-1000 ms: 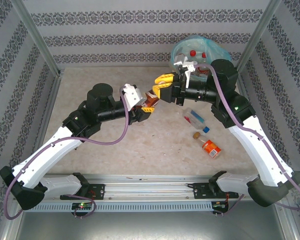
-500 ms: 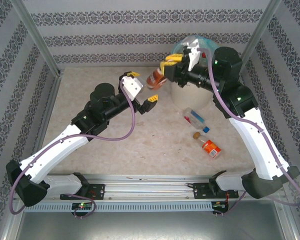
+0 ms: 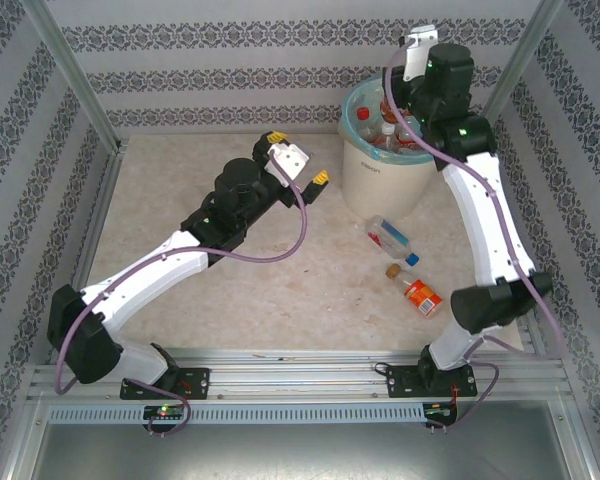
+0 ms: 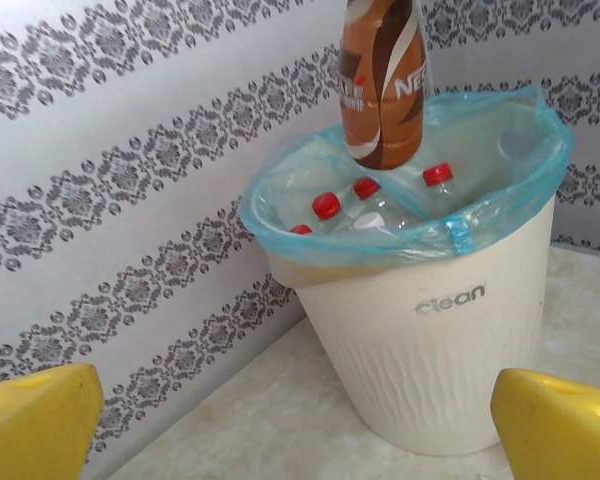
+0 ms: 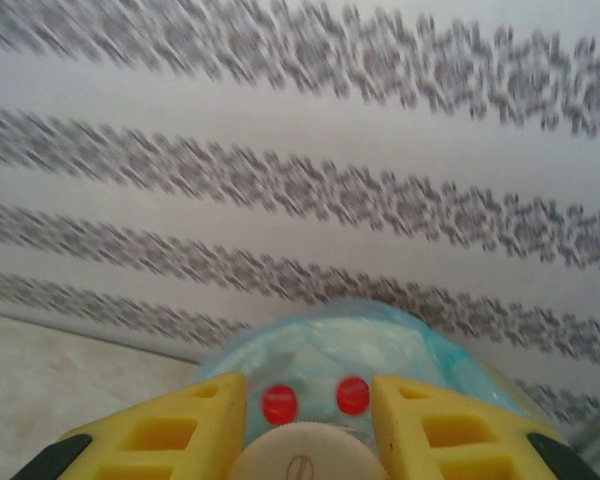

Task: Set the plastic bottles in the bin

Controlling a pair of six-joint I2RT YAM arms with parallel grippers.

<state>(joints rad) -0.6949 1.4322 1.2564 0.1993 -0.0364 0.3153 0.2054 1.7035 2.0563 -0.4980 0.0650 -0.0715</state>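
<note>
While the right claw (image 5: 305,420) grips a brown bottle (image 4: 382,85) by its capped top, dangling it directly beneath over the bin (image 4: 430,340) for a clean drop, the left claw (image 3: 297,160) gapes empty nearby.

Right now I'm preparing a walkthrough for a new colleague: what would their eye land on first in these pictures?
A brown bottle hanging upright over the bin, held by its top in the right arm's jaws, at the far right of the table. Then the red-capped bottles already in its turquoise liner, and a clear bottle and an orange bottle lying on the table in front of it.
</note>
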